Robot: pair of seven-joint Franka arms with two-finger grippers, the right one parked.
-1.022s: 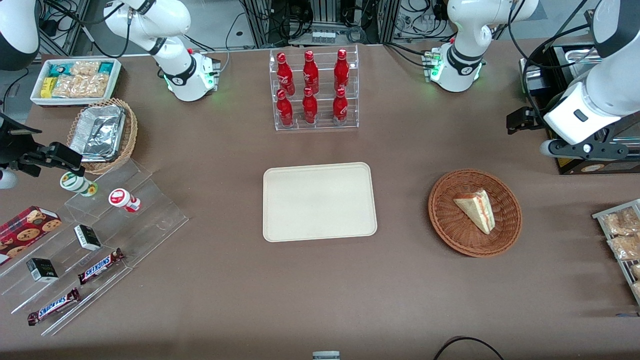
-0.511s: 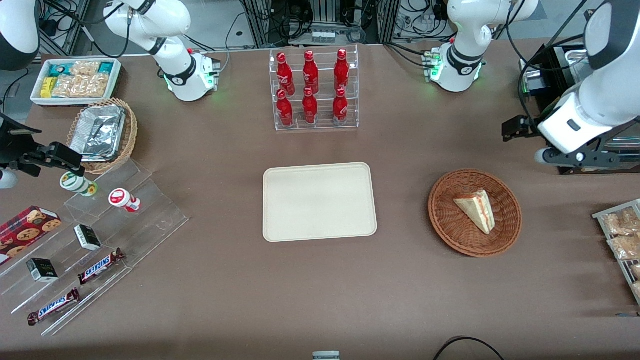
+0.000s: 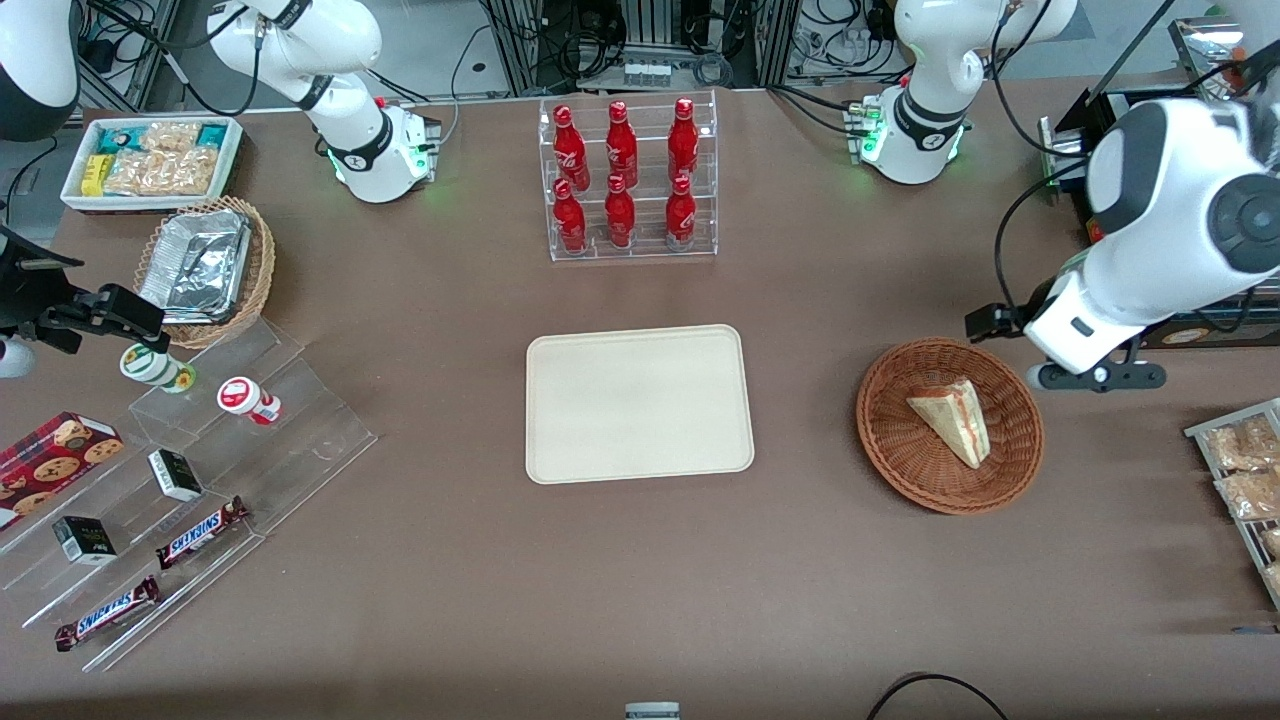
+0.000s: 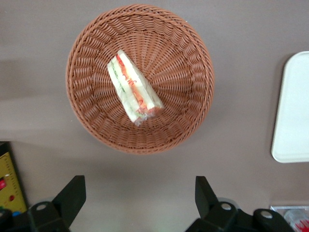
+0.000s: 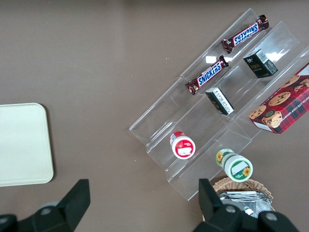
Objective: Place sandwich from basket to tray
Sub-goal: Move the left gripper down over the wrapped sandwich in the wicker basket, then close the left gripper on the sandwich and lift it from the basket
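Sandwich [image 4: 133, 89] lies in the basket [image 4: 190, 50], untouched. Claw [image 4: 140, 195] hovers above the basket's rim (fingers spread apart, empty). Risk: the slick wrapping may slip, or fingers snag wicker. Tray [image 3: 560, 450] waits nearby.

On my brown counter [image 3: 450, 600] I see the tray [image 3: 639, 403] at the middle, the basket [image 3: 949, 425] toward the working arm's end with the gripper [image 4: 140, 198] above, jaws apart, and a bottle rack [image 3: 628, 178] farther from the camera.

The basket [image 4: 140, 77] is rough woven wicker, the sandwich [image 4: 133, 88] seemingly in glossy clear film. Matt, smooth tray [image 3: 638, 403]; matt desk [image 3: 460, 560]; black matt hand [image 4: 140, 200].
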